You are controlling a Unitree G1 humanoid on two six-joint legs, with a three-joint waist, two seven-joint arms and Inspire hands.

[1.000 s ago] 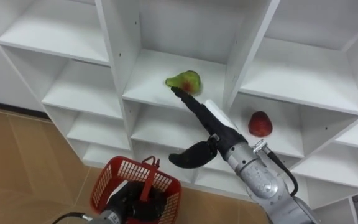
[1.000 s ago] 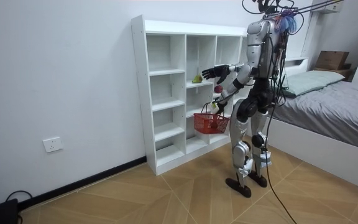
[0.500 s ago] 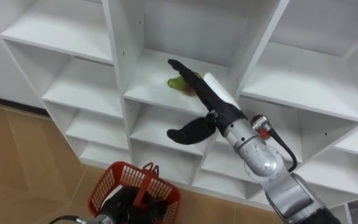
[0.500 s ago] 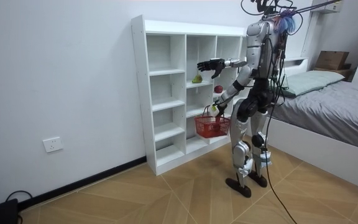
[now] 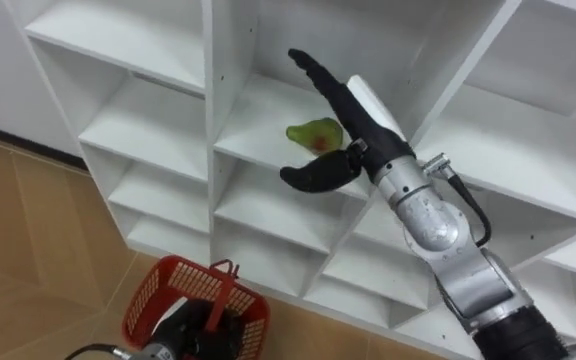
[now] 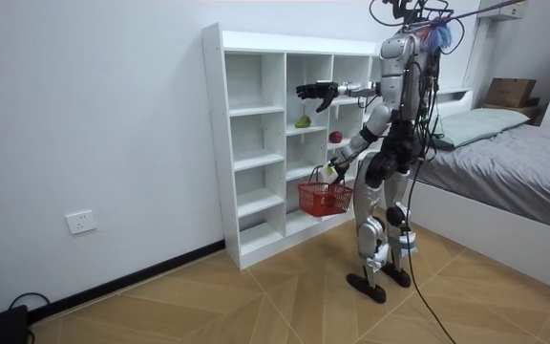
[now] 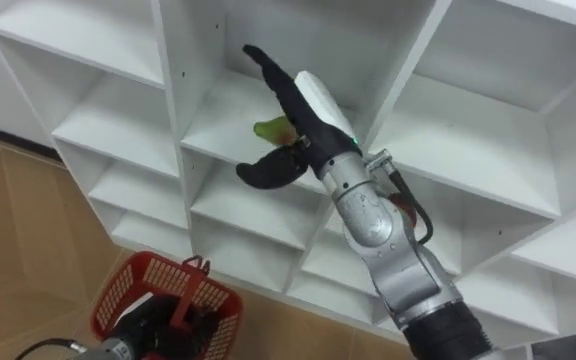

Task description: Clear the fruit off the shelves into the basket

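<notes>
A green pear [image 5: 311, 133] lies on a shelf in the middle column of the white closet [image 5: 158, 120]. My right hand [image 5: 351, 104] is open inside that compartment. Its straight fingers reach over and past the pear and its thumb hangs just in front of the fruit, with no grip on it. A red apple [image 6: 335, 137] sits one compartment to the right and lower. At the bottom of the eye views my left hand [image 5: 196, 326] is shut on the handle of a red basket [image 5: 153, 292]. In the room view the basket [image 6: 325, 197] hangs at knee height.
I stand close in front of the closet [image 6: 256, 143] on a wooden floor. The other compartments in view hold nothing. A bed [image 6: 514, 162] lies behind me at the room view's right. Upright dividers [image 5: 218, 90] flank the pear's compartment.
My right arm has risen, and the hand has gone from touching the pear's front to reaching over it, deeper into the compartment. The head camera has shifted. The basket hangs slightly lower.
</notes>
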